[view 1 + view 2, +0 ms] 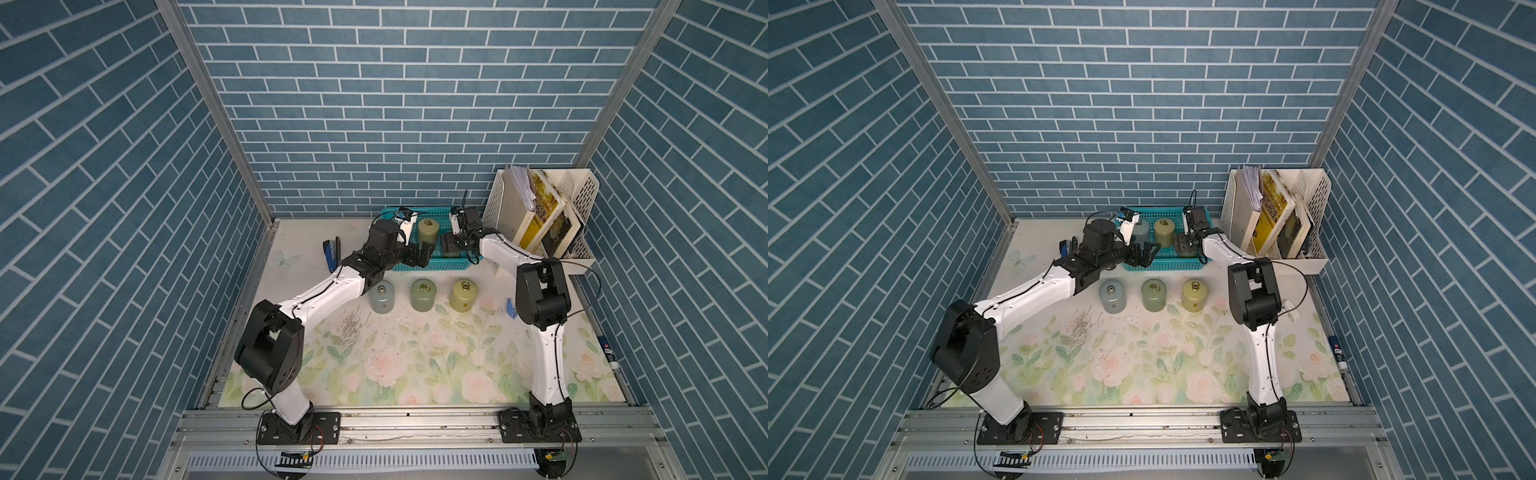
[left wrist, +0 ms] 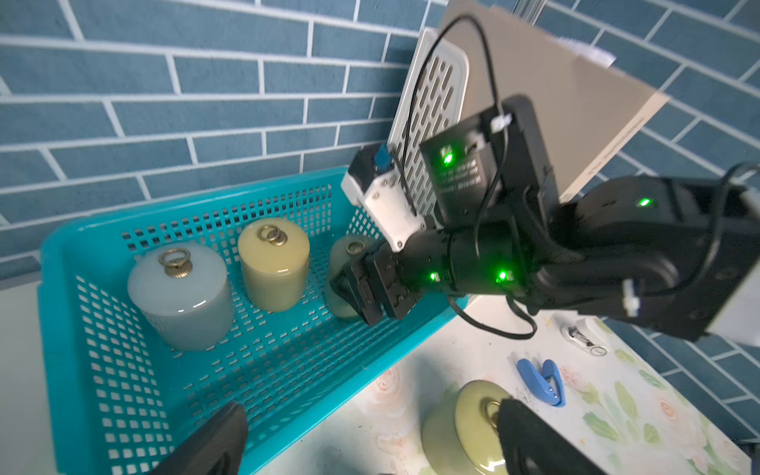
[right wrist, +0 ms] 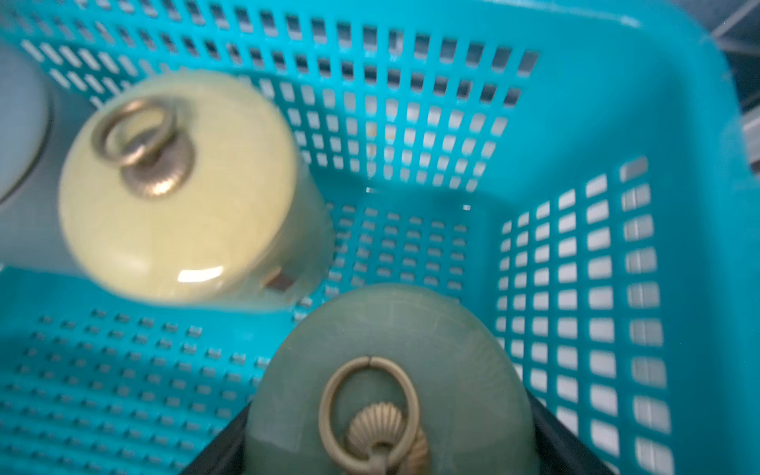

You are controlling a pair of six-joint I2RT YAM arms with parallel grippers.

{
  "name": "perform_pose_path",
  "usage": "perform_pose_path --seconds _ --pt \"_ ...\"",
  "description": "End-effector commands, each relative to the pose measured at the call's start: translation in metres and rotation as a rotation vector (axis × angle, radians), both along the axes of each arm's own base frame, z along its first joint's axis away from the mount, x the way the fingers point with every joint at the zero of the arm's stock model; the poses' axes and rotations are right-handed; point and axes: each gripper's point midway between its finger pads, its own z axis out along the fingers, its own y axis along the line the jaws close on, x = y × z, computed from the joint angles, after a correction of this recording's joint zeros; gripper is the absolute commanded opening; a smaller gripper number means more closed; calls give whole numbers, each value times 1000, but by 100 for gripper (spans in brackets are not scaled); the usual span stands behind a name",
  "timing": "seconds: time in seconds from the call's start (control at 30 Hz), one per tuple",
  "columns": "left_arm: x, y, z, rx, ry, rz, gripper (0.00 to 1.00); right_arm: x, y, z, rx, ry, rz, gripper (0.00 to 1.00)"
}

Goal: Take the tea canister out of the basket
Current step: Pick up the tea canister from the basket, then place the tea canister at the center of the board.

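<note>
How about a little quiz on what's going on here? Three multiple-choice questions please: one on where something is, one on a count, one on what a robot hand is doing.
1. Where do the canisters outside the basket stand?
A. In the white rack
B. In a row on the table, in front of the basket
C. Stacked in a tower

2. How many canisters are in the basket?
A. One
B. Three
C. Five

3. What is the right end effector doing?
A. Gripping a book
B. Hanging open above the rack
C. Gripping the green canister in the basket

Answers:
1 B: the grey canister, olive canister and yellow canister line up on the table.
2 B: the left wrist view shows a whitish canister, a cream canister and a green one inside the basket.
3 C: the right end effector has a finger on each side of the green canister.
</note>
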Motion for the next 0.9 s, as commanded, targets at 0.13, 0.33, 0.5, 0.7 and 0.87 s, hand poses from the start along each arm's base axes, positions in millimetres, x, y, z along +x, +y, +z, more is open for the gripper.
perform_pose_path --seconds 0.13,0.33,0.5,0.7,0.87 --pt "-20 18 -2 52 -5 -13 100 -15 22 112 31 -232 60 0" --pt "-24 36 3 58 -7 8 100 -52 47 158 29 -310 135 0" --pt "-24 65 1 52 29 83 100 -98 73 184 66 -351 234 0" --pt "-28 110 -6 75 80 207 100 -168 108 188 124 -345 397 0" --pt "-28 149 -9 79 107 301 100 -222 131 180 179 -332 521 0"
